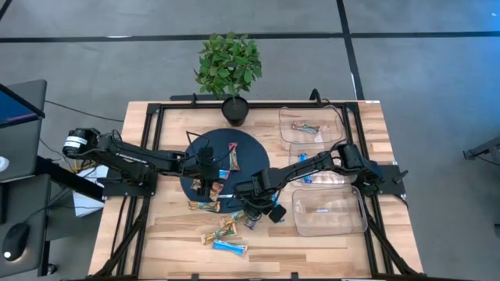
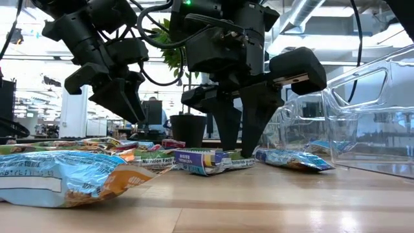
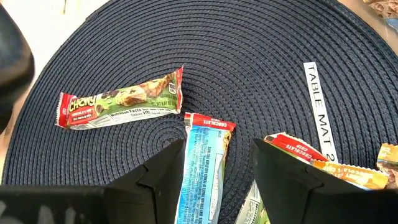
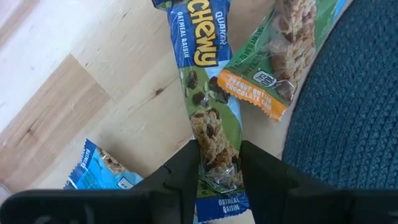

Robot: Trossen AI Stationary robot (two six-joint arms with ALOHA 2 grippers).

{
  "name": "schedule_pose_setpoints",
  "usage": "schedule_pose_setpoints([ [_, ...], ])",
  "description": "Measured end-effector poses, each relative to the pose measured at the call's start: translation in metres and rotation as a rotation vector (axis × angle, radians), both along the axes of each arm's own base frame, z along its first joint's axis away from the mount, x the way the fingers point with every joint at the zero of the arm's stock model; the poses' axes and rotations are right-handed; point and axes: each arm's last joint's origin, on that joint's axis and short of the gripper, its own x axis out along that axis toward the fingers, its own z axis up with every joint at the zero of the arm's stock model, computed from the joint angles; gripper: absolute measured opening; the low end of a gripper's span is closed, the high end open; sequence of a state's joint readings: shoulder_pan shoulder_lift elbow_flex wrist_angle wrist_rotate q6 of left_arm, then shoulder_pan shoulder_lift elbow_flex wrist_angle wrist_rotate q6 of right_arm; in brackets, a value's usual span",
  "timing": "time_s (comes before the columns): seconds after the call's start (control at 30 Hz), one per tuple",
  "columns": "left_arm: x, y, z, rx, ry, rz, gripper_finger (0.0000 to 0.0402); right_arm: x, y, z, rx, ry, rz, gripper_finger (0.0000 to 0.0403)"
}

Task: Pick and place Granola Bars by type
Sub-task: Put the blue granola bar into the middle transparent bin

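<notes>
Crinkly blue foil bar [image 4: 214, 149] between fingers of right claw [image 4: 219, 163] by woven round mat [image 4: 348, 106]; left claw [image 3: 217, 180] open.

On the wooden desk [image 2: 259, 200], a blue-wrapped bar [image 2: 58, 178] lies nearest the camera. Farther back, the right tool [image 2: 240, 139] reaches down with its fingers on either side of a blue-and-green bar [image 2: 204, 160]. The left tool [image 2: 123, 107] hangs above more bars. A clear plastic bin [image 2: 372, 110] stands alongside, and a potted plant [image 2: 187, 129] behind.
</notes>
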State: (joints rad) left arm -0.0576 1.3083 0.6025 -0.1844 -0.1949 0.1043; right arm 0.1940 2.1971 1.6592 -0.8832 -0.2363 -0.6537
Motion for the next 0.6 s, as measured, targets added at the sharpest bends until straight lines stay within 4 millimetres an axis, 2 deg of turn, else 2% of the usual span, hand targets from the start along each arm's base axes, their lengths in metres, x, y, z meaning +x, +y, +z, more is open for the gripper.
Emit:
schedule_pose_setpoints([
  [0.6, 0.0, -0.0001, 0.0, 0.0, 0.0, 0.0, 0.018, -0.001, -0.0014, 0.004, -0.039, -0.003, -0.024, 0.0087],
])
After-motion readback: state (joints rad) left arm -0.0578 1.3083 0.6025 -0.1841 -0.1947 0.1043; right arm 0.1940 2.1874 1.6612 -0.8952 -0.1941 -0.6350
